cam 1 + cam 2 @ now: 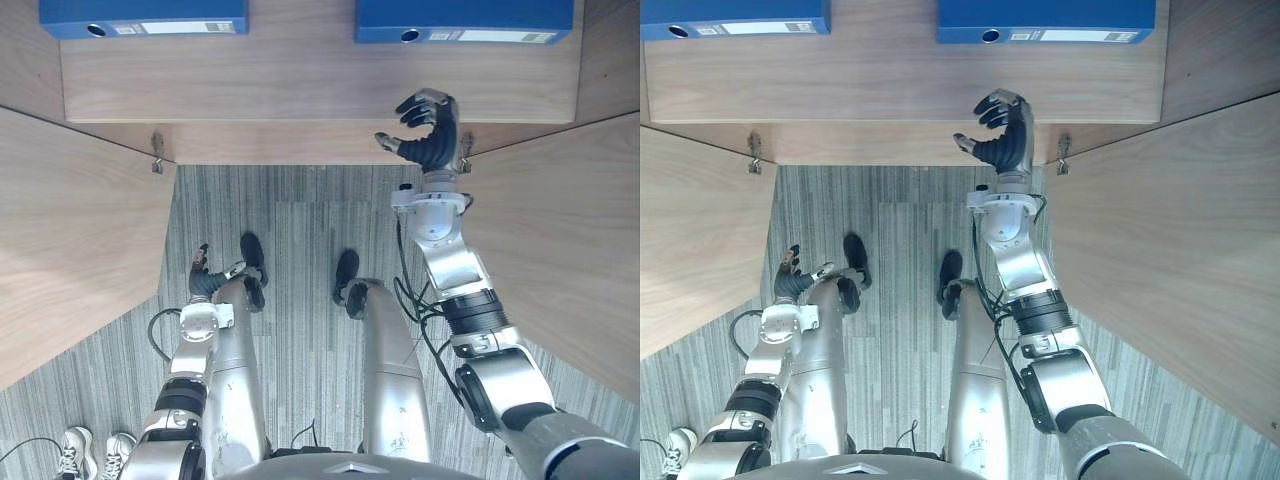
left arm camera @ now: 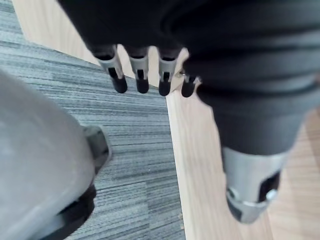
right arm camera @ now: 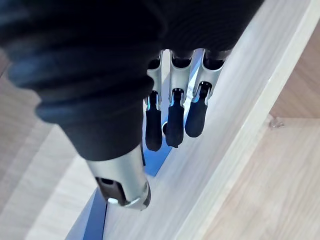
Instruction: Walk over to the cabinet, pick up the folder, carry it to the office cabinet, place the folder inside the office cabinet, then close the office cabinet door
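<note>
you had the robot squared up to the open cabinet, looking straight down on its wooden shelf. two blue folders lay on that shelf at the far side, well apart from each other: the left folder and the right folder, each with its pale label and finger hole facing you.

your right hand was up over the front edge of the shelf, on the near side of the right folder and apart from it. its fingers were loosely bent and spread, thumb out to the side, holding nothing. from the right wrist you could see a strip of blue folder past the dark tips, with the pale shelf board running beside them.

your left hand hung low beside the leg, over the grey striped carpet. its fingers were relaxed, in an even row and empty, pointing down where the carpet met a wooden panel.

both doors stood wide open, the left door and the right door flaring out to either side of you, with a metal hinge showing at the left corner under the shelf. a person's white shoes stood on the carpet at the lower left.
</note>
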Robot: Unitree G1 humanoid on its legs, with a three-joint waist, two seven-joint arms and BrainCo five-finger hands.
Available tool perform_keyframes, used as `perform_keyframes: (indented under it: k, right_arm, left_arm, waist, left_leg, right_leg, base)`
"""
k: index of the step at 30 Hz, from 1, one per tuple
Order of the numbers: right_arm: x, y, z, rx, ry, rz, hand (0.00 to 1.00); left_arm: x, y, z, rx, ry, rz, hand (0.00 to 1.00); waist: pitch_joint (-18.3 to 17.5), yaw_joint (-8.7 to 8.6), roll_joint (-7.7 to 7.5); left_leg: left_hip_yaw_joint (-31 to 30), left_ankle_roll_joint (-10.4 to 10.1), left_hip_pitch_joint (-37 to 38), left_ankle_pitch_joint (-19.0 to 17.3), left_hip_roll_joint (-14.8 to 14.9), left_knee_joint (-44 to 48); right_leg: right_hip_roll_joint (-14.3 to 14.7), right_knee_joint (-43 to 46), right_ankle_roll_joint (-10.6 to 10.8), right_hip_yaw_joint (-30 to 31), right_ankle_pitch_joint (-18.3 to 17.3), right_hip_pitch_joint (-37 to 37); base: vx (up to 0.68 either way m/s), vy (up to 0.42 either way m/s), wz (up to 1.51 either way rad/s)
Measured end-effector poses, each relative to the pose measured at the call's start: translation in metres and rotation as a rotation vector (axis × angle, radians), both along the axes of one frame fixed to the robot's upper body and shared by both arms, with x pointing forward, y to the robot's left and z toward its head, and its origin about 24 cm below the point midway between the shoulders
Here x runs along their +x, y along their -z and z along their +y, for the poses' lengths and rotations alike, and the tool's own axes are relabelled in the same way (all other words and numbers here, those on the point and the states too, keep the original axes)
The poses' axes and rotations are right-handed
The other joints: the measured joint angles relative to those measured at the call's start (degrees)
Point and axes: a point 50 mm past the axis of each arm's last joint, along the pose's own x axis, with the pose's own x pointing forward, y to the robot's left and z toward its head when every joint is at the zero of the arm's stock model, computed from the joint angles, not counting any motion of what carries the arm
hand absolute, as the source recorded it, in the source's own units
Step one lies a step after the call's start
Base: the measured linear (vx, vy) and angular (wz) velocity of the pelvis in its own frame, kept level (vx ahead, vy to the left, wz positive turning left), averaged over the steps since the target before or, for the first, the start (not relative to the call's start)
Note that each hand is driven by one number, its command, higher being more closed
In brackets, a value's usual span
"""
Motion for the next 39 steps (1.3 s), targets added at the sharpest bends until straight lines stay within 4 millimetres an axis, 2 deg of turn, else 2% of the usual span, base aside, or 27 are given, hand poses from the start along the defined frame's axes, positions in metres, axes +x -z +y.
perform_keyframes:
  k: [5, 8, 16, 20, 25, 32, 39]
  right_arm:
    - [0.002, 0.001, 0.008, -0.105, 0.005, -0.006, 1.0]
    - [0.005, -0.012, 0.01, -0.16, 0.001, -0.038, 1.0]
    - [0.023, -0.062, 0.004, -0.234, 0.061, -0.119, 1.0]
    - [0.029, -0.088, -0.014, -0.255, 0.133, -0.139, 1.0]
    - [0.028, -0.124, -0.026, -0.254, 0.184, -0.209, 1.0]
    - [0.028, -0.15, -0.038, -0.209, 0.202, -0.225, 1.0]
    - [0.027, -0.153, -0.048, -0.147, 0.181, -0.225, 1.0]
  left_arm:
    - [0.0, 0.0, -0.001, 0.02, 0.011, -0.003, 0.0]
    - [0.0, -0.001, -0.001, 0.025, 0.012, -0.008, 0.0]
    - [0.009, -0.017, 0.006, 0.069, 0.017, -0.09, 0.0]
    - [0.014, -0.028, 0.008, 0.069, 0.01, -0.149, 0.0]
    - [0.017, -0.037, 0.01, 0.042, 0.0, -0.194, 0.0]
    - [0.02, -0.043, 0.012, 0.035, -0.003, -0.222, 0.0]
    - [0.022, -0.045, 0.014, 0.026, -0.009, -0.232, 0.0]
  waist:
    - [0.2, 0.33, -0.18]
    - [0.3, 0.34, -0.16]
    - [1.7, 0.78, -0.07]
    - [2.6, 1.27, 0.04]
    - [2.6, 1.55, 0.07]
    - [2.6, 1.75, 0.09]
    - [2.5, 1.7, 0.15]
  left_leg:
    - [0.1, -0.3, -0.6, 0.2, -0.1, 0.1]
    - [0.3, 0.1, -1.5, 0.6, -0.2, 0.3]
    - [-0.4, 0.1, -6.0, 0.8, -0.3, 2.0]
    - [-1.0, 0.1, -7.9, 0.8, -0.6, 2.7]
    - [-1.0, 0.3, -10.7, 1.1, -1.0, 3.3]
    - [-1.3, 0.5, -12.6, 1.3, -1.6, 3.3]
    - [-1.5, 0.4, -13.9, 1.1, -2.3, 4.1]
  right_leg:
    - [-0.4, 0.9, 0.1, -0.2, -0.4, -0.7]
    - [-0.6, 1.4, 0.2, -0.1, -0.5, -1.9]
    - [-1.2, 3.9, 0.0, -0.4, -1.1, -6.3]
    - [-1.8, 4.9, 0.1, -1.1, -1.6, -7.8]
    - [-2.3, 6.0, -0.1, -1.1, -1.6, -10.7]
    - [-3.0, 6.1, 0.4, -1.5, -2.0, -12.1]
    - [-3.8, 7.1, 0.6, -1.7, -2.2, -13.0]
  base:
    - [-0.01, -0.03, 0.05]
    - [0.0, 0.0, 0.0]
    - [-0.01, -0.005, 0.04]
    - [-0.01, -0.001, 0.09]
    - [-0.01, 0.011, 0.05]
    - [-0.01, 0.013, 0.04]
    - [-0.03, 0.018, 0.05]
